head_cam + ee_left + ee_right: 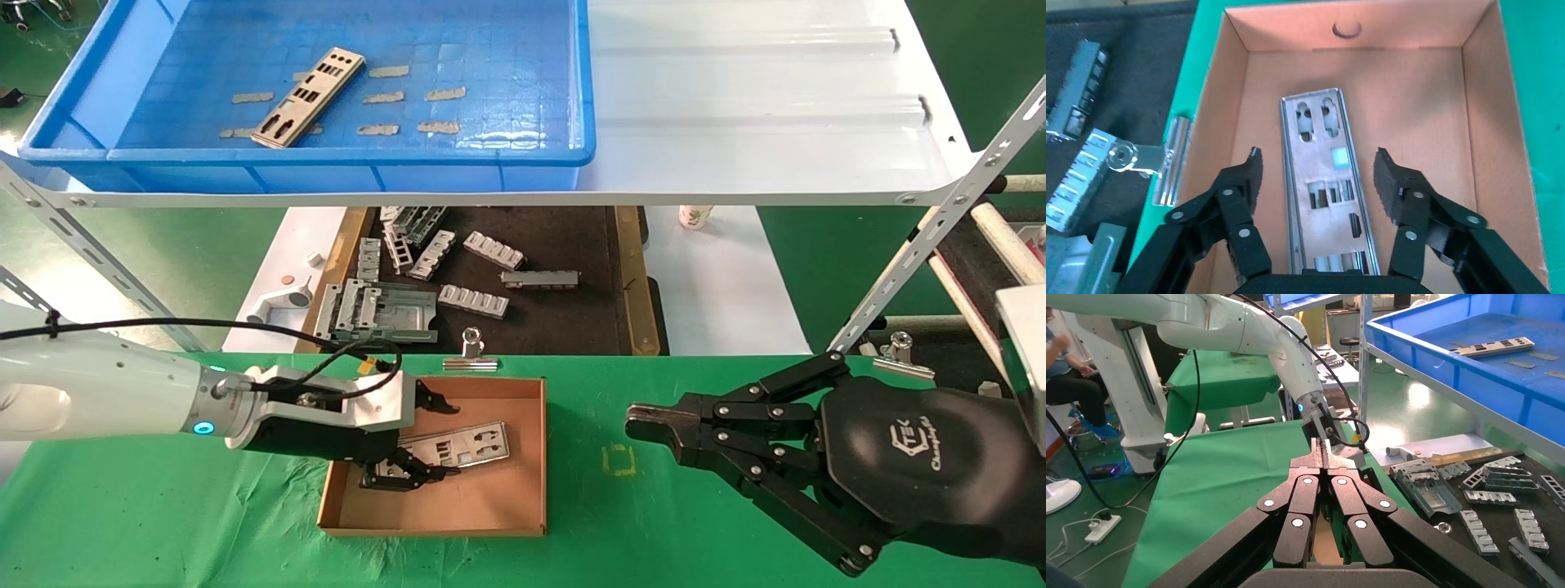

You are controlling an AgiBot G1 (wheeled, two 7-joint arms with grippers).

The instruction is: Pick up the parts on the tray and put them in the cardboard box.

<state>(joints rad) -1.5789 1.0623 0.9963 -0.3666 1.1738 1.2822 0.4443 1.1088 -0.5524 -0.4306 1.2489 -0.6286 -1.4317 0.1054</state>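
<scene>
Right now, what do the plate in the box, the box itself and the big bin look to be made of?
The plate looks like thin stamped metal, silver-grey with a dull sheen and clean punched cut-outs. The box is plain brown cardboard, matte, with folded walls. The bin seems moulded plastic, glossy bright blue, reflecting light on its gridded floor.

The left gripper (425,441) reaches in from the left, fingers spread wide. The right gripper (641,425) hangs level, fingers pressed together.

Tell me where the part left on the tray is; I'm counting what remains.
In the head view, one part lies tilted on the left half of the blue tray, among grey tape patches, on the shelf above the mat.
</scene>
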